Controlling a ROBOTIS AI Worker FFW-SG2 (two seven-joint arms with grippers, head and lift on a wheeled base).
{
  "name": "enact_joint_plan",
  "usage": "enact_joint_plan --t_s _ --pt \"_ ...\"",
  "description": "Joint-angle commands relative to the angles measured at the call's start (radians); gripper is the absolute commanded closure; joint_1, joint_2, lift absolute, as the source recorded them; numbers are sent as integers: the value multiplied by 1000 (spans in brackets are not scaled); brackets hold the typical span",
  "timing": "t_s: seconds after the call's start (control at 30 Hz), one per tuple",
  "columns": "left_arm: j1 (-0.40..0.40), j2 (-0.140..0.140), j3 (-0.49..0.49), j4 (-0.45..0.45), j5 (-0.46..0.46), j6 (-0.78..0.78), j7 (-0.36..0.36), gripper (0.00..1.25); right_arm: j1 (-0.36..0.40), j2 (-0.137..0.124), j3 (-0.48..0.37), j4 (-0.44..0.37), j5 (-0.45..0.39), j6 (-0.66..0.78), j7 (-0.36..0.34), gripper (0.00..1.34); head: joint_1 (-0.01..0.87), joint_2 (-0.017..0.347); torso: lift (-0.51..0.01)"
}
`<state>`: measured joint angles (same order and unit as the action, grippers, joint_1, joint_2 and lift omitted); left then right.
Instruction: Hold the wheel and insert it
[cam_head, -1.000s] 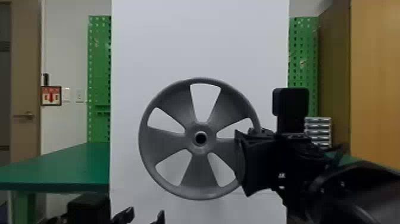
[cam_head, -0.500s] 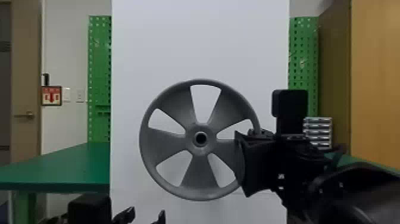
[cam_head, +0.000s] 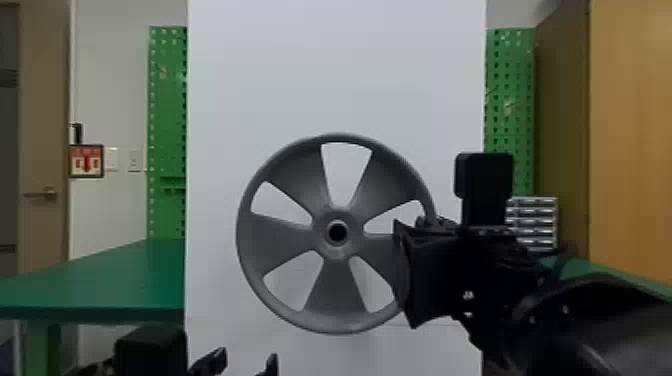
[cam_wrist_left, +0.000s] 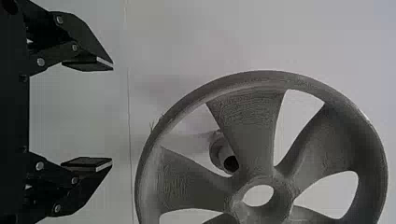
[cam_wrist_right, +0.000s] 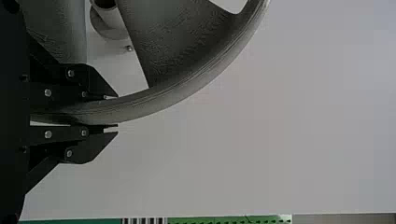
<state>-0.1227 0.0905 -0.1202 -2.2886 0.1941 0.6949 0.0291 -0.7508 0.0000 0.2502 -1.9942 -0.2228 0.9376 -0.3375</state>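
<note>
In the head view my right gripper (cam_head: 420, 270) holds the grey wheel (cam_head: 285, 235) by its right side, before a white board. The right wrist view has the wheel's rim (cam_wrist_right: 187, 88) clamped between the fingers of my right gripper (cam_wrist_right: 114, 112). Low in the head view, my left gripper (cam_head: 245, 362) is below the wheel with its fingers apart; in the left wrist view the left gripper (cam_wrist_left: 112, 114) is open beside the wheel (cam_wrist_left: 252, 126), not touching it. A round peg (cam_wrist_left: 224, 151) on the board is seen through a wheel opening, off the hub hole.
The white board (cam_head: 335, 65) stands upright behind the wheel. A green table (cam_head: 100, 280) extends at the left, with green pegboards (cam_head: 167, 125) behind the board on both sides. Small stacked drawers (cam_head: 532, 220) are at the right, beyond the right arm.
The wheel and my right gripper have shifted very slightly away from the head camera, toward the board. My left gripper looks unmoved.
</note>
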Motion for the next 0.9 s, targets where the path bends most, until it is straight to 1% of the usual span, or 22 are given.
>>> enact_joint_plan --t_s 0.0,0.37,0.53,0.67,0.87 --pt "0 0 -1 0 1 0 0 516 -16 1 1 37 -6 -10 0 1161 3 72 -483" --pt "-2 0 -3 3 1 0 0 516 -56 1 8 132 -4 -34 0 1161 3 72 -483" --pt "-2 0 -4 4 1 0 0 516 -65 1 4 170 -15 -77 2 1161 3 72 -483" --pt "-3 0 -4 4 1 0 0 516 -79 1 -3 203 -13 -92 46 1162 3 72 -483" --pt "-5 0 -6 4 1 0 0 516 -90 1 0 221 -4 -103 48 1162 3 72 -483"
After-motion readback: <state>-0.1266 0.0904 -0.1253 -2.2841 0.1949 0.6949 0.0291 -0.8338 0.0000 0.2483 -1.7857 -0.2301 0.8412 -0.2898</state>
